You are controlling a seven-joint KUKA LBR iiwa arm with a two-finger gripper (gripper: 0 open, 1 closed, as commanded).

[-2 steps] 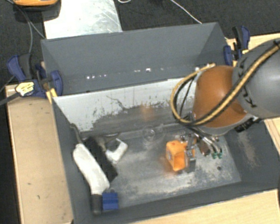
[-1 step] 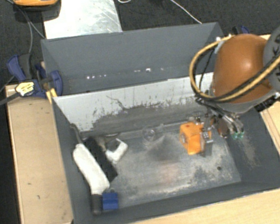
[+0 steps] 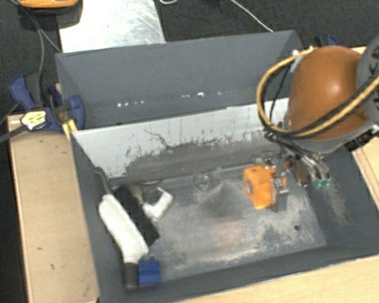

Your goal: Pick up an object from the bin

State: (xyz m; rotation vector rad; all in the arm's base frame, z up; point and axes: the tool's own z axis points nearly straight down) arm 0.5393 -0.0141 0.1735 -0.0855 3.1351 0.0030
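Toward the right of the bin (image 3: 178, 78) floor lies a small orange block (image 3: 258, 186), just beside the gripper (image 3: 280, 181), on its left. Whether the gripper is released or clenched on the block, I cannot tell. For a good grasp it should be centred on the block, then lift straight up. A white bottle (image 3: 122, 230) lies well apart, at the left wall.

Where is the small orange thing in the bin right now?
In the camera view the small orange block sits right of the middle of the bin, directly beside the gripper and well apart from the white bottle along the left wall.
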